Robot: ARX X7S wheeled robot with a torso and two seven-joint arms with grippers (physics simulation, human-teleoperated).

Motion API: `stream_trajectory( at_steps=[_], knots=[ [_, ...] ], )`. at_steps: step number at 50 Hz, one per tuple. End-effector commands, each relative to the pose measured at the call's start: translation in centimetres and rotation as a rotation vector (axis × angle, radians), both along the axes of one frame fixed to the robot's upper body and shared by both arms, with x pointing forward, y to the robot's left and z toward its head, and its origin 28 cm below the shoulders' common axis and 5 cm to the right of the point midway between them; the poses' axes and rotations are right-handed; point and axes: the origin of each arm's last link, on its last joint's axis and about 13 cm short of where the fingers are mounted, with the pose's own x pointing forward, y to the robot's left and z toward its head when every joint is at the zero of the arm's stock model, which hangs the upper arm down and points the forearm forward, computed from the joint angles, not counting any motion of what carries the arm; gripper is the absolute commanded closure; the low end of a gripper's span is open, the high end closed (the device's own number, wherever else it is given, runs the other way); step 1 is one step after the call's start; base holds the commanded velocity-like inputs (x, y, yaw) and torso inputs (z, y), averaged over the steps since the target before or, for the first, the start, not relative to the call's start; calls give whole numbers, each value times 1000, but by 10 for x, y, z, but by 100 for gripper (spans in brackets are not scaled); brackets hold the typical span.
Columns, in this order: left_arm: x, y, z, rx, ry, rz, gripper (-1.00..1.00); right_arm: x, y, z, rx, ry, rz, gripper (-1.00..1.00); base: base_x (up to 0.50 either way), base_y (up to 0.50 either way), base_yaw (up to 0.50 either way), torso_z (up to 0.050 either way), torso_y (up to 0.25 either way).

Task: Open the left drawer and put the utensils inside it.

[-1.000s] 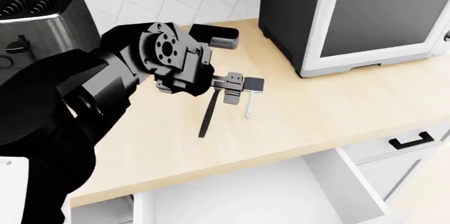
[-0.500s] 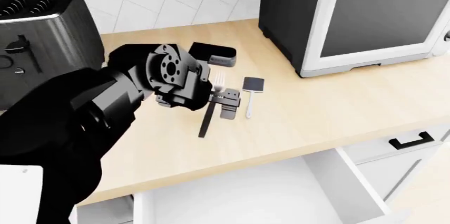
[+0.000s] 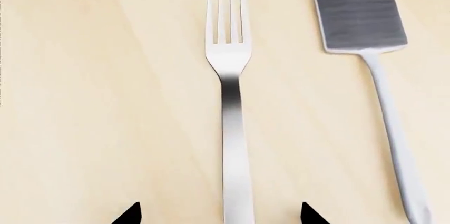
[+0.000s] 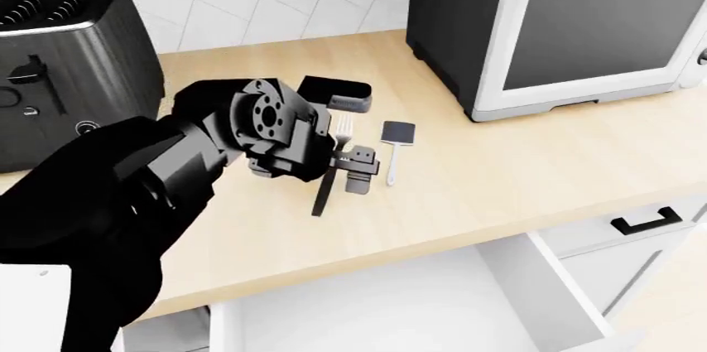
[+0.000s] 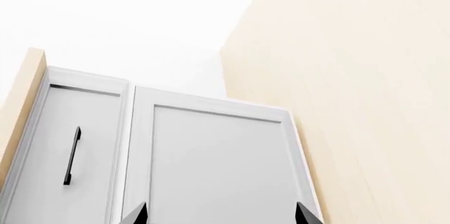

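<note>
The fork (image 4: 324,190) lies on the wooden counter, silvery tines (image 4: 344,127) toward the wall and dark handle toward the front. The small spatula (image 4: 393,147) lies beside it on the right, parallel and apart. My left gripper (image 4: 356,166) hovers open just over the fork's middle. In the left wrist view its two tips straddle the fork (image 3: 229,92) handle without touching it, left gripper (image 3: 221,216), with the spatula (image 3: 360,16) off to one side. The left drawer (image 4: 365,306) stands pulled out below the counter, white and bare inside. My right gripper (image 5: 219,216) is open and holds nothing, out of the head view.
A black toaster (image 4: 66,62) stands at back left and a white oven (image 4: 564,29) at back right. The small black shape behind the fork is part of my left arm. The second drawer's handle (image 4: 646,219) is at the right. The right wrist faces white cabinet doors (image 5: 211,166).
My left gripper has shifted from beside the spatula's head toward the front-left and lower, ending over the fork's middle. The fork, spatula and drawer have not moved.
</note>
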Motion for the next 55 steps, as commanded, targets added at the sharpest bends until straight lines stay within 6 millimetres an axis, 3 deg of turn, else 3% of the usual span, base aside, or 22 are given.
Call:
stream_trajectory(
  at_steps=[1,16,17,44,55],
  knots=[
    [-4,-3,-18,3,46,-4,-100,0,0,0,-4,-2,3,-100,0,0,0,0,0],
    [-4,-1,-24,-15,68,3,-100,0,0,0,-8,-4,1,-100,0,0,0,0,0],
    [-4,-1,-23,-14,62,5,100,0,0,0,-8,-6,2,-100,0,0,0,0,0],
    [-3,2,-28,-1,83,62,100,-2,1,0,-15,-9,-2,-100,0,0,0,0,0],
    [-4,2,-21,8,72,5,100,-1,0,0,-21,-15,0,-100,0,0,0,0,0]
  ],
)
